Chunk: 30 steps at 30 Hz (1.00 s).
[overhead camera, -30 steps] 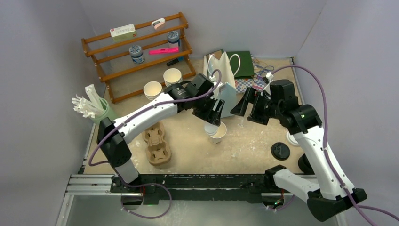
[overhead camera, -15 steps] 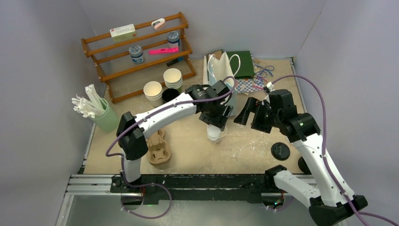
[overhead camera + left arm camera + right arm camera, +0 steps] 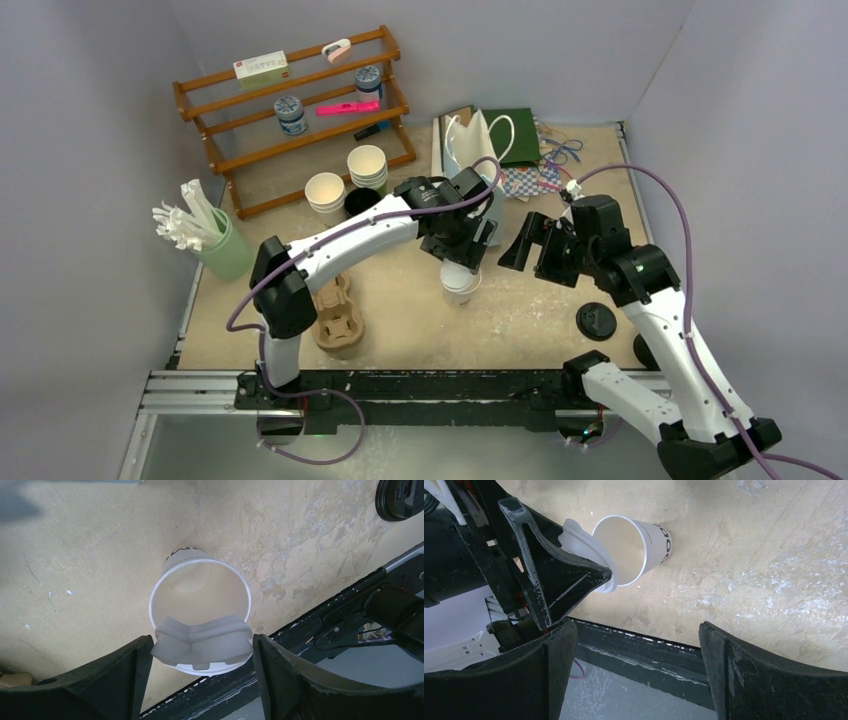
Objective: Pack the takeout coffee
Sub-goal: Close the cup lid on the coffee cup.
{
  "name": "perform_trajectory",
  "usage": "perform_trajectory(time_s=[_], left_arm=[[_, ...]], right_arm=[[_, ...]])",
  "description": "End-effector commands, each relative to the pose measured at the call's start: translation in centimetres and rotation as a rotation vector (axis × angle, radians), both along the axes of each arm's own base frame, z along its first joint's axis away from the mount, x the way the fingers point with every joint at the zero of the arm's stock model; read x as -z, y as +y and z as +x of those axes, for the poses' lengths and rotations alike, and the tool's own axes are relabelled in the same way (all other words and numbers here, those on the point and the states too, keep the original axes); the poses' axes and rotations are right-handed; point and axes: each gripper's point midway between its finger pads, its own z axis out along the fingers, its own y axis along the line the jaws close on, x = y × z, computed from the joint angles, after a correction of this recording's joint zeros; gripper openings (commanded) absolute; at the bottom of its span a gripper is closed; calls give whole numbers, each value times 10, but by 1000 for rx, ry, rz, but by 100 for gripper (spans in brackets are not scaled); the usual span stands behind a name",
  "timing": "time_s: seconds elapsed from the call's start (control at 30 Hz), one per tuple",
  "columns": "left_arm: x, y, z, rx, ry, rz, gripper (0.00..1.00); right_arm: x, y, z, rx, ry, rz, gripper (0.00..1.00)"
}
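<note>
One white lid (image 3: 200,649) now tilted on cream cup (image 3: 200,587) rim, left gripper (image 3: 458,262) around it, hold unclear, right gripper (image 3: 636,630) wide.

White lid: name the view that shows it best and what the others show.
Left wrist: the white lid sits centred in the left gripper, over the rim of the cream cup. Right wrist shows its edge behind a finger; top external shows it partly.
</note>
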Motion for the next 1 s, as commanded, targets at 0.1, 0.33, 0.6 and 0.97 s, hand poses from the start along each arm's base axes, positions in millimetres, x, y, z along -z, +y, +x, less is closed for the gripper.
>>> perform_trajectory(time_s=[0.1,0.33,0.6,0.97], left_arm=[[-8,-15,5,-18,3,-58,73],[-3,-17,3,-27,29,-57,74],[-4,-17,-2,-31,56,-59,74],[-10,-20,-5,-28,83,-79,74]], right_arm=[[12,-5,-1,-25,-20,-42,93],[24,1,-3,-68,-50,-10,92],[37,27,4,-195,-208,118,85],[35,61,14,-309,-481,357,78]])
